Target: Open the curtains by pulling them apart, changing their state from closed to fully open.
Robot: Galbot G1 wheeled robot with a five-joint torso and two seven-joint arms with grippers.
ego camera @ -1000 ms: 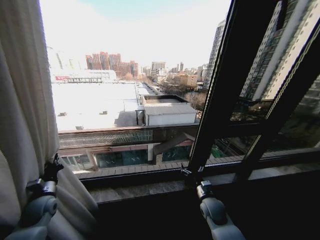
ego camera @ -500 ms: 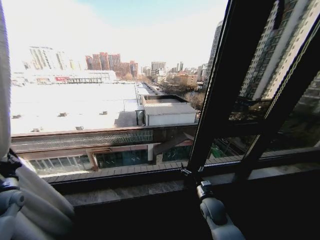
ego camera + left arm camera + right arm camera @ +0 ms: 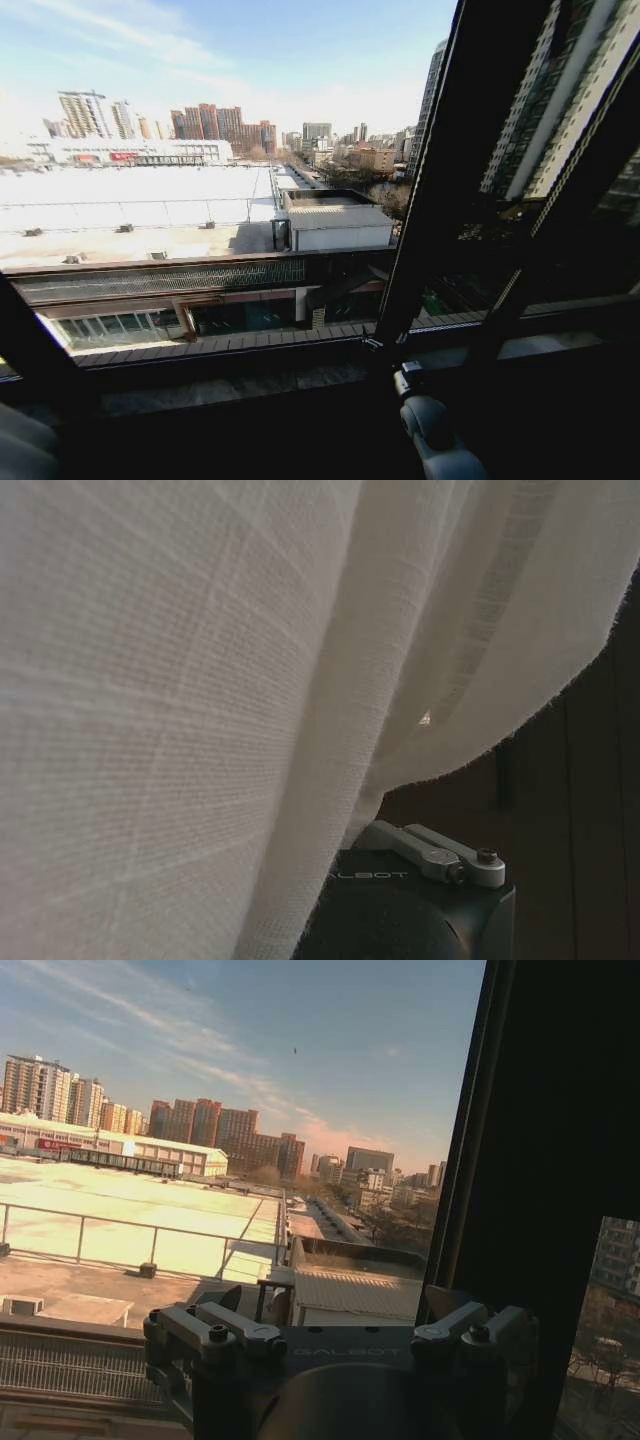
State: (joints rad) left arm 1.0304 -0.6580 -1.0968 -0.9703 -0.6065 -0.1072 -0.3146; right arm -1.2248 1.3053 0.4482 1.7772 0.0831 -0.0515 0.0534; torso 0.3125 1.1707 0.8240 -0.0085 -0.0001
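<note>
While my left claw (image 3: 425, 855) sits buried under the curtain (image 3: 200, 680), grip shut, and my right claw (image 3: 340, 1335) hangs spread and empty before the window frame (image 3: 440, 200), I should drag sideways steadily without snagging the fabric.

The right gripper (image 3: 340, 1335) is dark, with silvery screwed finger links. Its body carries "GALBOT" lettering. The arm shell is grey.

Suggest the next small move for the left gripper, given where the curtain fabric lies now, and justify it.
Probably let go and draw back. In the left wrist view the curtains drape over the left gripper, while the head view shows the window glass uncovered. The right gripper waits open by the black window frame.
</note>
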